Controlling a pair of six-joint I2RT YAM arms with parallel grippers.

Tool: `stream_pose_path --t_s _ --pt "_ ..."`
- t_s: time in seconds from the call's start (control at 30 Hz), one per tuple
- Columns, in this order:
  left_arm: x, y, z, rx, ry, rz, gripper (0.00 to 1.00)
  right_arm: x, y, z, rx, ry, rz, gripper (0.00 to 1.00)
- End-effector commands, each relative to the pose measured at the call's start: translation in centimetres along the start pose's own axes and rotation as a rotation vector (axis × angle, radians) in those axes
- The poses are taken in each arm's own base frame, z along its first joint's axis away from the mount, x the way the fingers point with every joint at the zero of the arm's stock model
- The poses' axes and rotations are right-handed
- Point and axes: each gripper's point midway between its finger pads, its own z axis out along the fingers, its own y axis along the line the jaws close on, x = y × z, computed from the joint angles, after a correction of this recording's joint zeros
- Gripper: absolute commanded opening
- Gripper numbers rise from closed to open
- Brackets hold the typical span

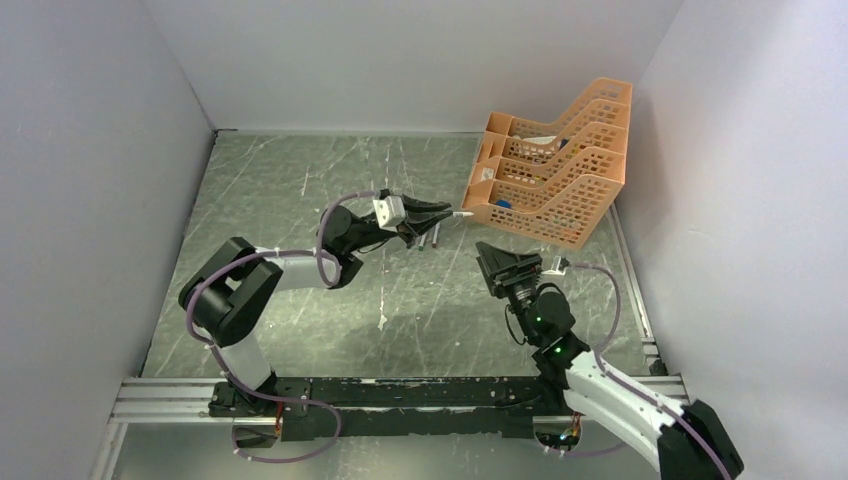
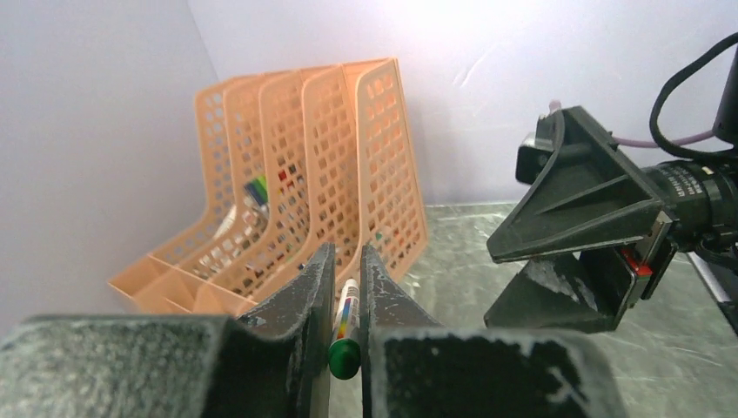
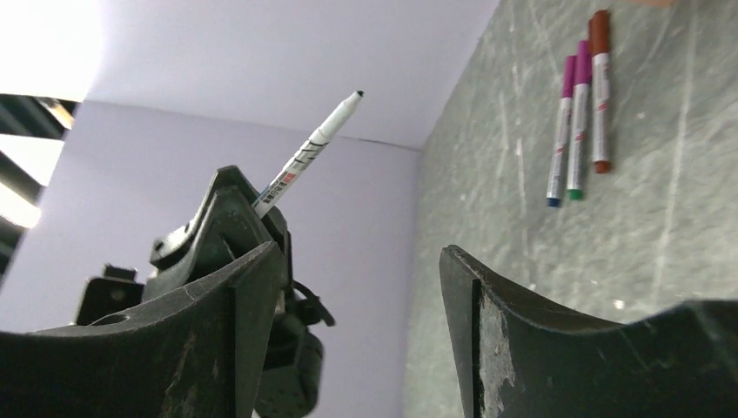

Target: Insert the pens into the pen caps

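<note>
My left gripper [image 1: 440, 214] [image 2: 346, 261] is shut on a thin white pen [image 2: 349, 315] with a green back end, held above the table. The pen's bare black tip points towards the orange tray in the top view [image 1: 462, 214]. In the right wrist view this pen [image 3: 306, 150] sticks up out of the left gripper. Three capped pens [image 3: 577, 122] lie side by side on the table, two with magenta caps [image 3: 569, 77] and one with a red-brown cap [image 3: 600, 30]. They also show in the top view [image 1: 431, 238], under the left gripper. My right gripper [image 1: 490, 254] [image 3: 361, 254] is open and empty, facing the left gripper. I see no blue cap.
An orange mesh tray [image 1: 556, 170] [image 2: 305, 165] with several compartments stands at the back right, close to the held pen's tip, with small coloured items inside. Grey walls enclose the table on three sides. A metal rail [image 1: 400, 392] runs along the near edge.
</note>
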Motion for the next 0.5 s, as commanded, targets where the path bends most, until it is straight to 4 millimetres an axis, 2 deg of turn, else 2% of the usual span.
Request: stream_pose_path --t_s 0.0,0.13,0.23,0.33,0.47 --pt "-3.8 -0.5 0.3 0.004 -0.148 0.193 0.07 -1.2 6.5 0.0 -0.257 -0.023 0.226 0.67" --pt "-4.0 -1.8 0.8 0.044 -0.167 0.177 0.07 0.2 8.5 1.3 -0.304 0.044 0.231 0.67" --pt "-4.1 -2.8 1.0 0.079 -0.168 0.170 0.07 0.1 10.0 1.7 -0.368 0.046 0.268 0.67" --pt "-4.2 -3.5 1.0 0.097 -0.166 0.170 0.07 -0.2 10.9 2.1 -0.408 0.033 0.287 0.66" --pt "-4.6 -4.4 0.9 0.133 -0.169 0.163 0.07 0.3 11.3 3.6 -0.394 0.052 0.278 0.66"
